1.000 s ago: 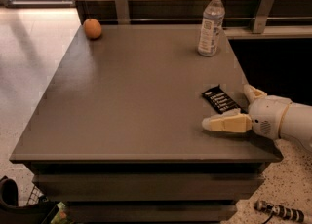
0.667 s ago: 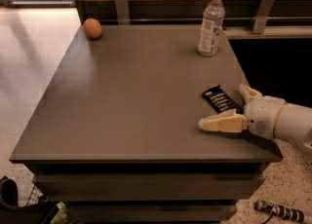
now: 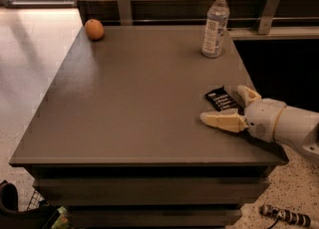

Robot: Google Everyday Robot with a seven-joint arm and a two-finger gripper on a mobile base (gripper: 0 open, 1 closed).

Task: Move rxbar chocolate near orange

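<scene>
The rxbar chocolate, a flat black wrapper with white lettering, lies on the grey table near its right edge. My gripper reaches in from the right, low over the table. It is open, with one cream finger in front of the bar and the other finger behind its right end. The bar lies between them, not gripped. The orange sits at the table's far left corner, far from the bar.
A clear water bottle with a white cap stands upright at the back right of the table. Metal brackets line the wall behind. A dark object lies on the speckled floor at the lower right.
The gripper has slid slightly left along the table, with its fingers further around the bar. The bar, orange and bottle have not moved.
</scene>
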